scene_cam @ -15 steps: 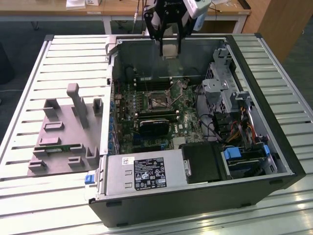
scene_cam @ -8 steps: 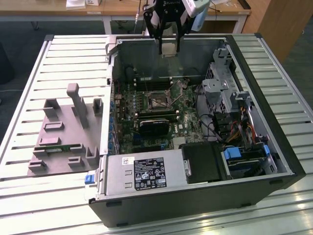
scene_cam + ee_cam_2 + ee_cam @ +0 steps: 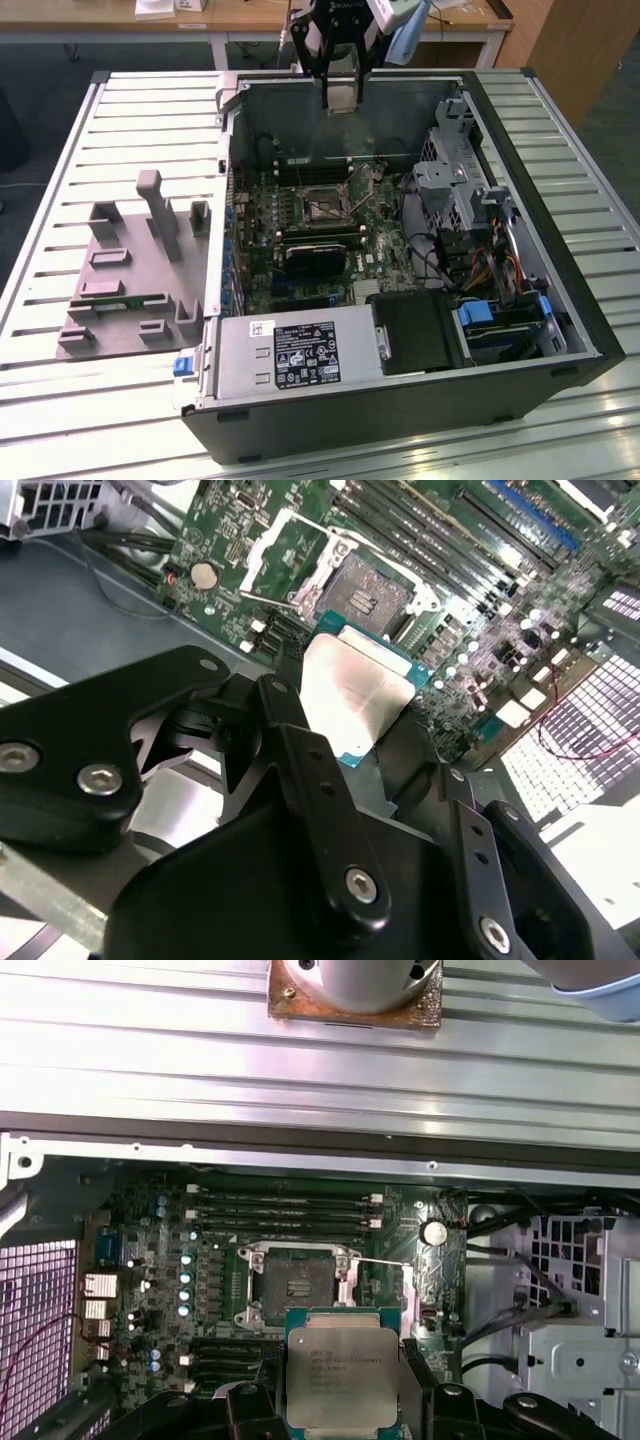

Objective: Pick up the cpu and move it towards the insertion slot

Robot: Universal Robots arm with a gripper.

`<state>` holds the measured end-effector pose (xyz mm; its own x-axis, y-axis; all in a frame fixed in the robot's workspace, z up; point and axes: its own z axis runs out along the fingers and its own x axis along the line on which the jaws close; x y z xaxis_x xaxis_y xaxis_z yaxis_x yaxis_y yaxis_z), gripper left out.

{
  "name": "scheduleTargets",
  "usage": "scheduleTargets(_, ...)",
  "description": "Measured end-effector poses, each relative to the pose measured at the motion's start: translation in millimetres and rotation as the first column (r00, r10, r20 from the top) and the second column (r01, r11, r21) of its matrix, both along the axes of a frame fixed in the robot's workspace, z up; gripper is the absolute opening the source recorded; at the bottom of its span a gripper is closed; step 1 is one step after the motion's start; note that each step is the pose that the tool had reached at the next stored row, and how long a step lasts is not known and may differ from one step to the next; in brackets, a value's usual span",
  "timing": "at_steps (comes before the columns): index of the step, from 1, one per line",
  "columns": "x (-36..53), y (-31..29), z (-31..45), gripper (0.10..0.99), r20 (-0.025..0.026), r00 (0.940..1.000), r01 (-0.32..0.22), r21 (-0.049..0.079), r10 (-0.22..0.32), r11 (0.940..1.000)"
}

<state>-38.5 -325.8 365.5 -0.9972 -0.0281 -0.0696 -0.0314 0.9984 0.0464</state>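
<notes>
- One open computer case [image 3: 400, 400] lies on the slatted table [image 3: 60, 420], motherboard [image 3: 300, 250] facing up inside.
- gripper [image 3: 365, 715] hangs above the case's far wall in the exterior view, fingers [image 3: 300, 750] clamped on the cpu's edges.
- cpu [image 3: 342, 1365] sits flat between those fingers, silver top showing, well above the board.
- insertion slot [image 3: 298, 1282] is just beyond the cpu in both wrist views, lid up, nothing in it yet.
</notes>
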Motion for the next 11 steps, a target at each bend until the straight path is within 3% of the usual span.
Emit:
scheduleTargets(5, -1.8, 5.5, -3.1, 0.537, 0.0000, 1.0000, -0.006, 0.000, 0.006, 1.0000)
scheduleTargets(11, -1.8, 5.7, -3.4, 0.537, 0.0000, 1.0000, -0.006, 0.000, 0.006, 1.0000)
